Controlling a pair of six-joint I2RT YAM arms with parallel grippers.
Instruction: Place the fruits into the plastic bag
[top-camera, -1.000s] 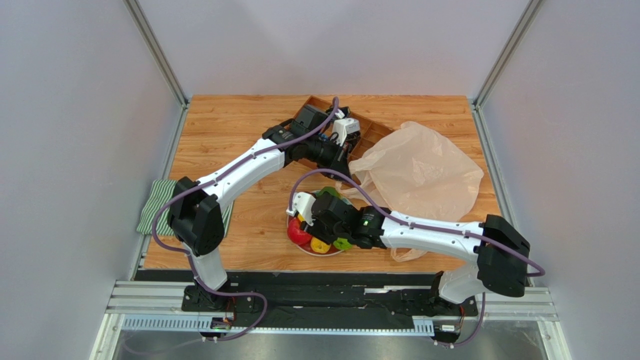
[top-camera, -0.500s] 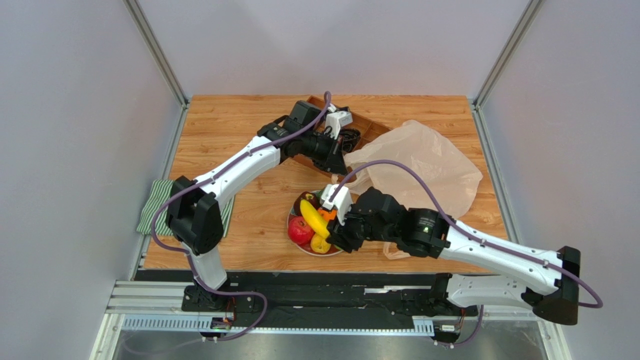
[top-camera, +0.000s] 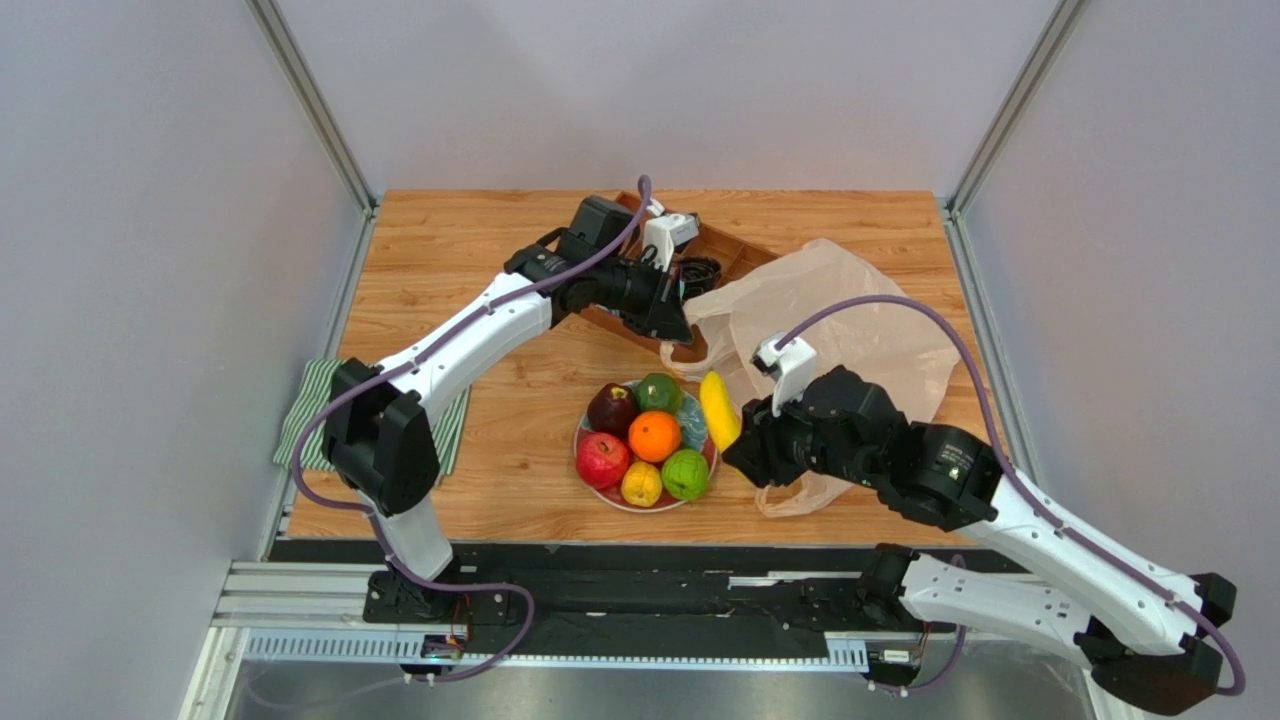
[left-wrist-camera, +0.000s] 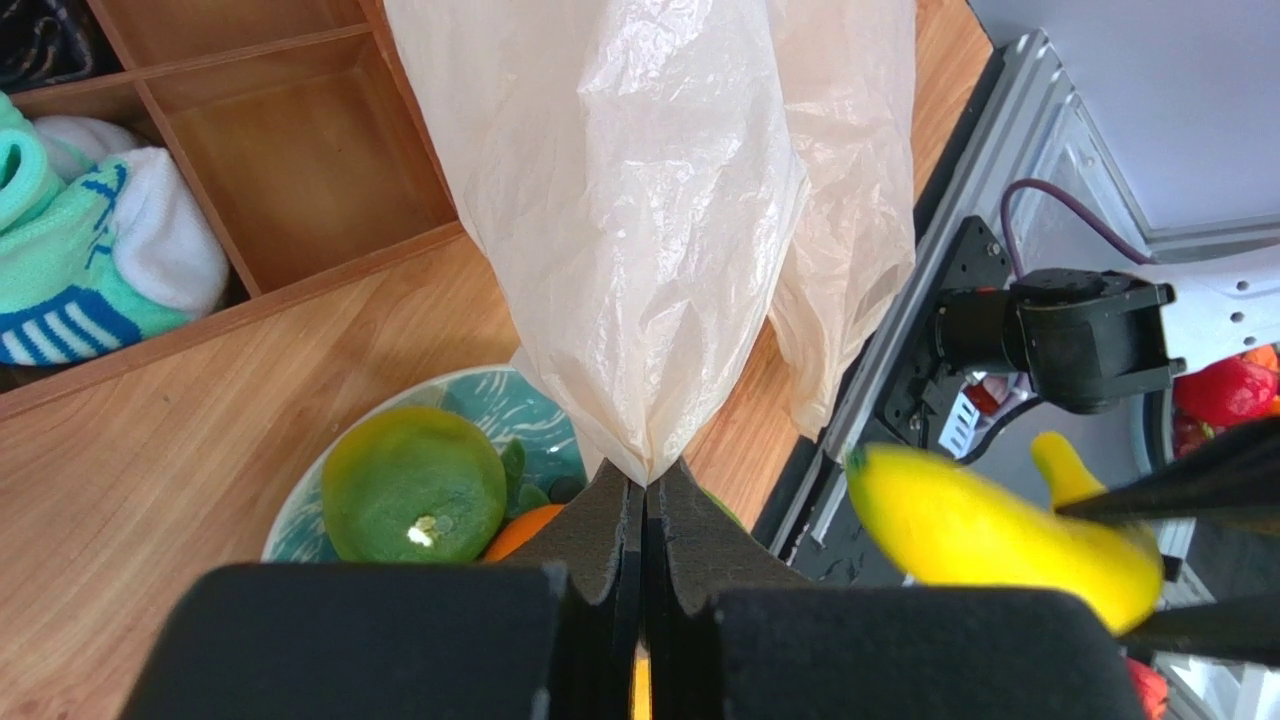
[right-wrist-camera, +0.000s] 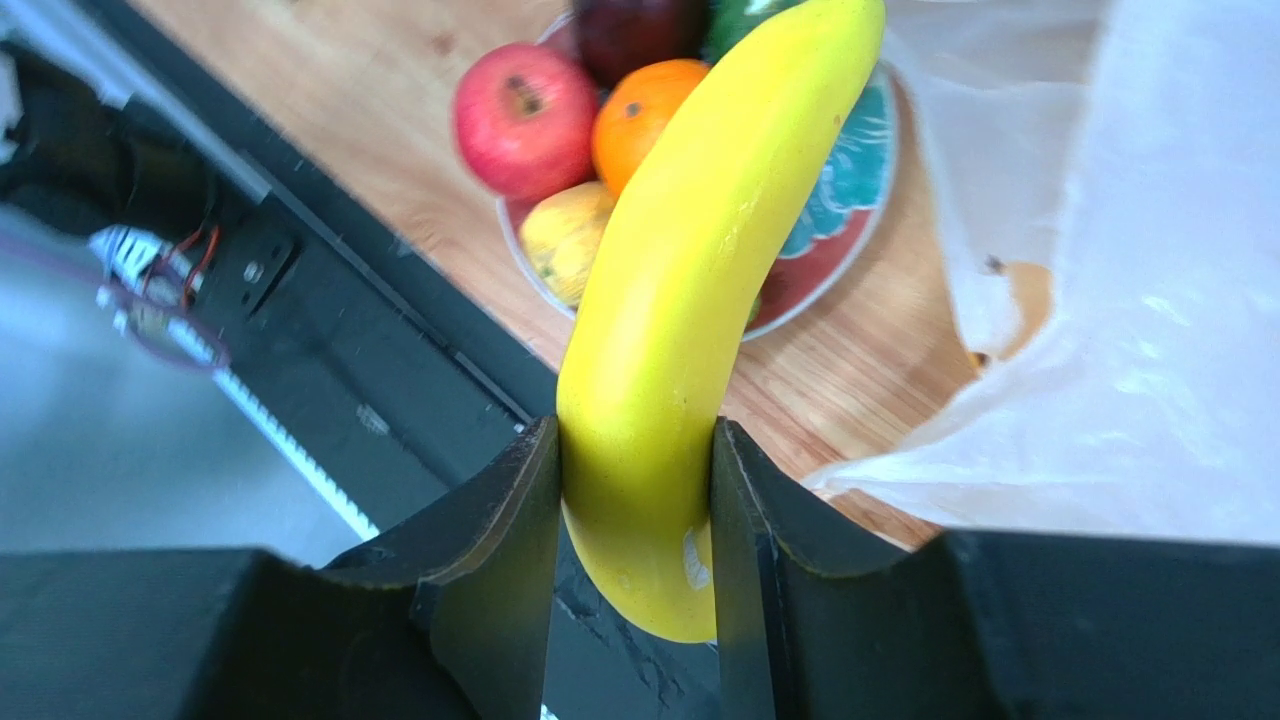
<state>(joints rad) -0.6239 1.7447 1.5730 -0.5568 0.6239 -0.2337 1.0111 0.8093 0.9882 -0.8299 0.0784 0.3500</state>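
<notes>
Six fruits (top-camera: 654, 437) fill our plate (top-camera: 691, 425); our right gripper (right-wrist-camera: 631, 450) clamps the banana (top-camera: 718, 410), lengthwise along the plate's right rim; left gripper (left-wrist-camera: 646, 488) pinches the bag (top-camera: 842, 323).

Wooden table (top-camera: 451, 255): plate (right-wrist-camera: 857, 165), plastic bag (top-camera: 857, 338), compartment tray (left-wrist-camera: 301, 165), striped cloth (top-camera: 308, 413).

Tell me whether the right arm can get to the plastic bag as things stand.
Probably yes. The right pincer, holding the banana, sits beside the plastic bag with nothing between them, and the left pincer pinches the bag's edge up. Whether the mouth gapes enough is unclear.
</notes>
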